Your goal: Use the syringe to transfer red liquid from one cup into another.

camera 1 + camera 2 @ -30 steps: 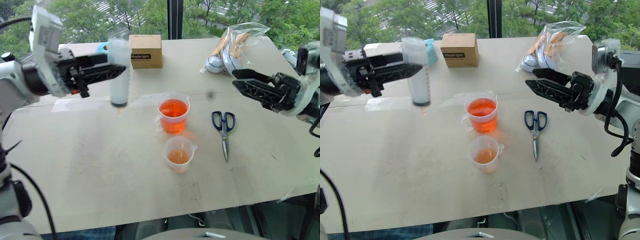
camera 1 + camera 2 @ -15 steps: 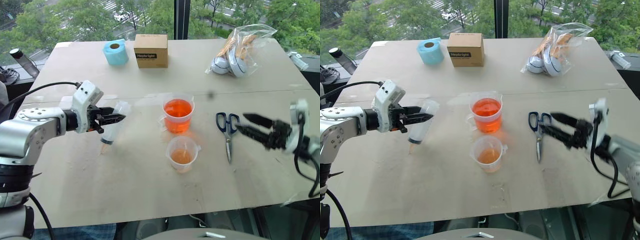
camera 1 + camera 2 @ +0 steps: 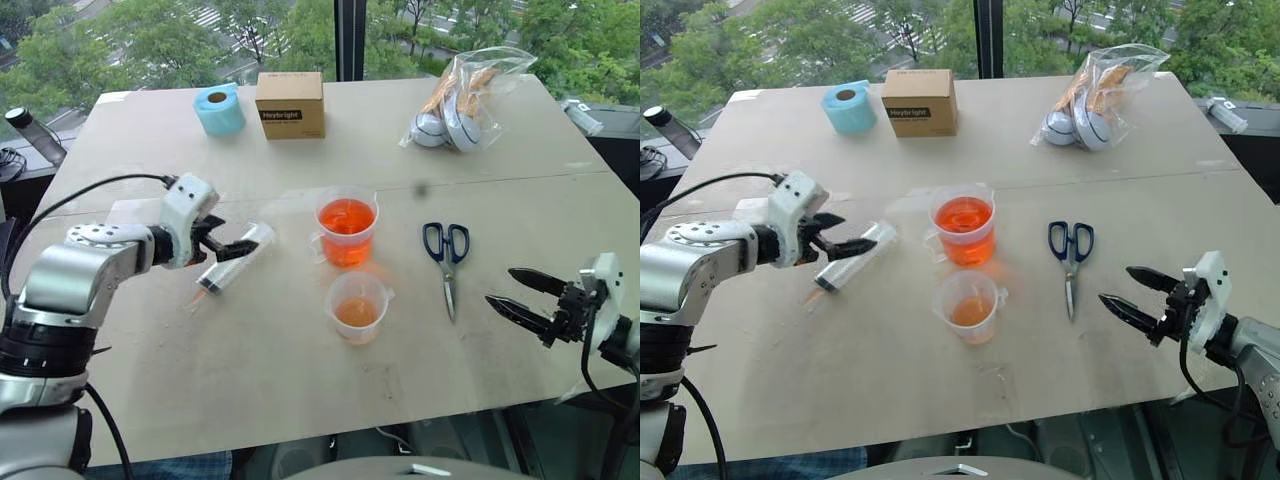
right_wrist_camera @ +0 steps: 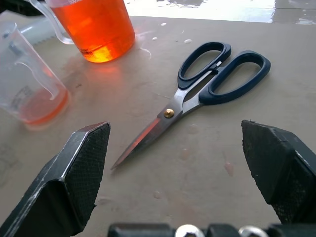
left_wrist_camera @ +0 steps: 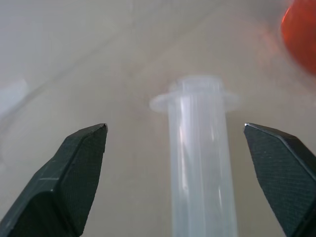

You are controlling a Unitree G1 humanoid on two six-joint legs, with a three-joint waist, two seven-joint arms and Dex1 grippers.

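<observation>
while both end effectors (image 3: 232, 245) (image 3: 515, 290) gape wide: one syringe (image 3: 232, 260), two cups (image 3: 347, 226) (image 3: 359, 306), one scissors (image 3: 447, 259)

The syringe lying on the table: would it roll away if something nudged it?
Probably a little: the syringe has a round, smooth barrel and lies on a flat table. Its flanged end would likely stop it soon. Being clear, seemingly empty plastic, it looks light and easily shoved.

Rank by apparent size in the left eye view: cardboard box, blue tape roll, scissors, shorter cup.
1. Scissors, longest.
2. Cardboard box, though it stands farther away, so its true size is unsure.
3. Shorter cup.
4. Blue tape roll, also far; close to the cup.
</observation>
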